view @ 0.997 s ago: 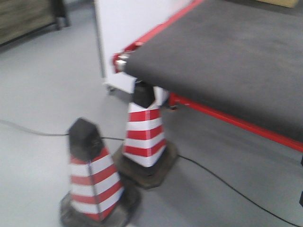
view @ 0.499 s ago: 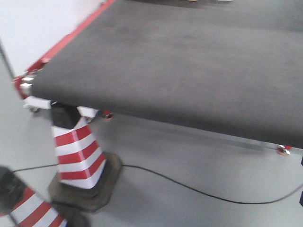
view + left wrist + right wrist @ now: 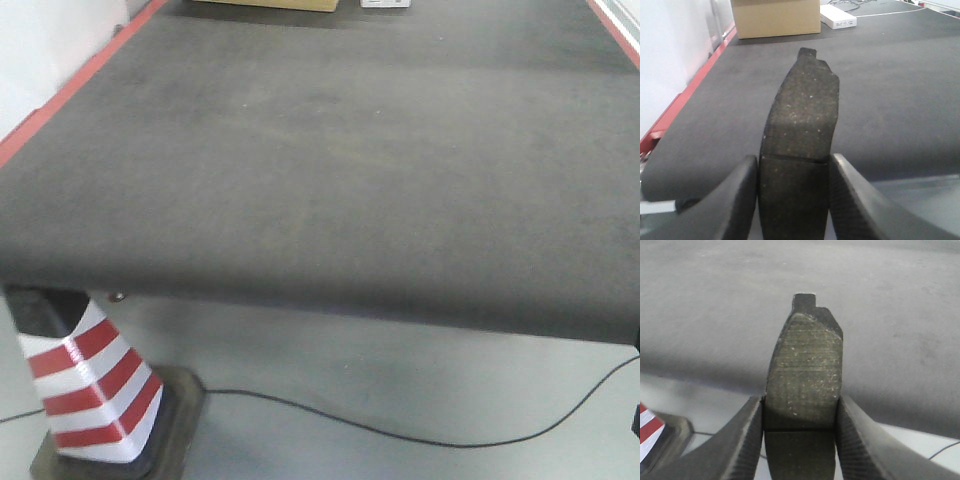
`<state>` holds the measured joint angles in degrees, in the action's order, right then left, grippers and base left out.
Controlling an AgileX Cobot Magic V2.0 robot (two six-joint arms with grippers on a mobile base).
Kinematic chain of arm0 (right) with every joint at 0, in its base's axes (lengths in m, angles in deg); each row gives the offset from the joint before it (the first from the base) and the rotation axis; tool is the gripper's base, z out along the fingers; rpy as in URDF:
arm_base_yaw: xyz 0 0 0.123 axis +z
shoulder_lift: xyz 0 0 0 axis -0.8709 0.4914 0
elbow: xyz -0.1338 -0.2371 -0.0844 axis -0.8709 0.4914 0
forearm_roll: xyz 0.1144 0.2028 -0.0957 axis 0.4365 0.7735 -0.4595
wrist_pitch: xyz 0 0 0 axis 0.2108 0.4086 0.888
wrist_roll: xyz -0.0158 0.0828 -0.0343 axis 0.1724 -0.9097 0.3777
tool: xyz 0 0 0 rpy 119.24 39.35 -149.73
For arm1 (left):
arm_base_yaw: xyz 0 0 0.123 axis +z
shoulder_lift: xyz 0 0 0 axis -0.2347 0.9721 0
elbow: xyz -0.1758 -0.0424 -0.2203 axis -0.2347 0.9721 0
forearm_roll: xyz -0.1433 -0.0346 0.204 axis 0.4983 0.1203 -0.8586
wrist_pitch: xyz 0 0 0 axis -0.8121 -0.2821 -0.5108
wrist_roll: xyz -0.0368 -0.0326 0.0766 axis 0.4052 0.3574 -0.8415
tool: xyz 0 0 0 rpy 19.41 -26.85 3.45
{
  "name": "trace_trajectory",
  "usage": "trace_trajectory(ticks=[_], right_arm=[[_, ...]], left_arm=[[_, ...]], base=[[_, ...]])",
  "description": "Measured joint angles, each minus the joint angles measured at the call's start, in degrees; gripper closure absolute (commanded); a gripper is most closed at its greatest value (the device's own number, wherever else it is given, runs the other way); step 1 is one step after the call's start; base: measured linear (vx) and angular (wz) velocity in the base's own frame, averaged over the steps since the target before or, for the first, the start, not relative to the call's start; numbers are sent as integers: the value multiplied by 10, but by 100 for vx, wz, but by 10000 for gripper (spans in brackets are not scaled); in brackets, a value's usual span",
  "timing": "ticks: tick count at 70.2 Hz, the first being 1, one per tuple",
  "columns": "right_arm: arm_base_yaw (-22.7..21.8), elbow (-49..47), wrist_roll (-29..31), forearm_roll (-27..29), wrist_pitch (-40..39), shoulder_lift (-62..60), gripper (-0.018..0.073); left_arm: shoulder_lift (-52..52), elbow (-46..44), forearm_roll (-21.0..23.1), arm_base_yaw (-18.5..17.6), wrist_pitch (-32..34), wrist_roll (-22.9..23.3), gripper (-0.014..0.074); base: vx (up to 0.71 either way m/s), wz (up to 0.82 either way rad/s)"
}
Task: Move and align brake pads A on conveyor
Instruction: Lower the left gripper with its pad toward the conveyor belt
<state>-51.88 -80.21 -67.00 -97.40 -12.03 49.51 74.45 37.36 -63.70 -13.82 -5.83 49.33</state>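
Left tool (image 3: 793, 161) grips the left brake pad (image 3: 802, 115), right tool (image 3: 801, 404) the right brake pad (image 3: 805, 360); each pad's long axis points forward toward the conveyor (image 3: 350, 170) ahead, below.

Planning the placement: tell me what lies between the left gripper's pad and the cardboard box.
Only bare conveyor between pad and box, per left wrist view.
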Motion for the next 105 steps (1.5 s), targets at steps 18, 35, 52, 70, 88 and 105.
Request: trace_trajectory(ticks=[18,35,52,70,88,105], right_arm=[[0,0,0,0,1,0,511],[0,0,0,0,1,0,511],[0,0,0,0,1,0,511],[0,0,0,0,1,0,511],[0,0,0,0,1,0,511],[0,0,0,0,1,0,511]], left_arm=[[0,3,0,0,-1,0,513],[0,3,0,0,0,0,513],[0,3,0,0,0,0,513],[0,3,0,0,0,0,513],[0,3,0,0,0,0,513],[0,3,0,0,0,0,513]], base=[[28,-16],[28,-17],[26,-17],[22,-10],[14,0],[4,-1]])
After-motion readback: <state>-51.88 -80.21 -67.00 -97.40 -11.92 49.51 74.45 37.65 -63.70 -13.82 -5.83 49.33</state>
